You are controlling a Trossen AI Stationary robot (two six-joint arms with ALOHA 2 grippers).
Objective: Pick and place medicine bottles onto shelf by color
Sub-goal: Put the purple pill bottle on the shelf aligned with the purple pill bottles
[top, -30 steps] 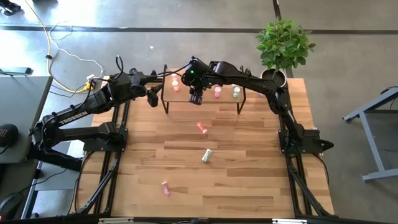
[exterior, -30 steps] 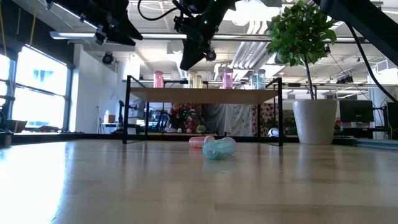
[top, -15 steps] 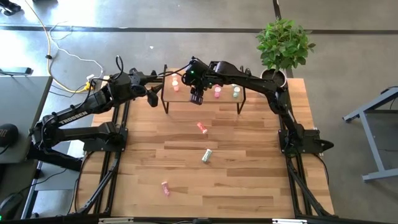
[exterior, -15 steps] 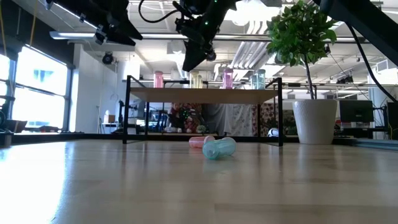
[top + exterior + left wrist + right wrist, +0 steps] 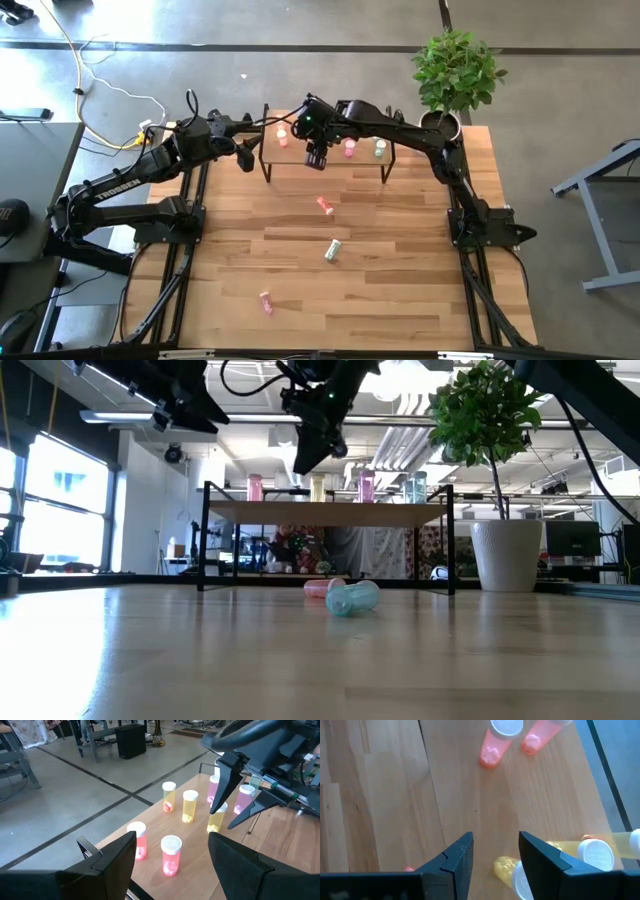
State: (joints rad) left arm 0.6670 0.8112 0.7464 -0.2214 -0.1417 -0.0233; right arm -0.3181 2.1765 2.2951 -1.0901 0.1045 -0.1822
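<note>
Release done, by the look of it. Your right gripper (image 5: 308, 460) has barely moved from a second ago, and the low view now shows the small yellow white-capped bottle (image 5: 318, 487) standing upright and clear of it on the raised light-wood shelf with thin black legs (image 5: 330, 513). The fingers are parted with nothing between them, hanging just over the shelf's front edge, with that yellow bottle (image 5: 512, 872) right beside one finger.

So that one counts as placed. It sits with two other yellow bottles, red-orange ones toward one end of the shelf and pink ones toward the other.

Your left gripper (image 5: 245, 158) hasn't budged, jaws wide and empty, hovering off the left end of the shelf.

You've got three left on the big wooden table (image 5: 400, 300), all lying on their sides: a red-orange bottle (image 5: 325, 205) nearest the shelf, a pale green one (image 5: 332, 250) mid-table, and a pink one (image 5: 266, 302) toward the front. I'd expect the red-orange one next, it being the closest.
</note>
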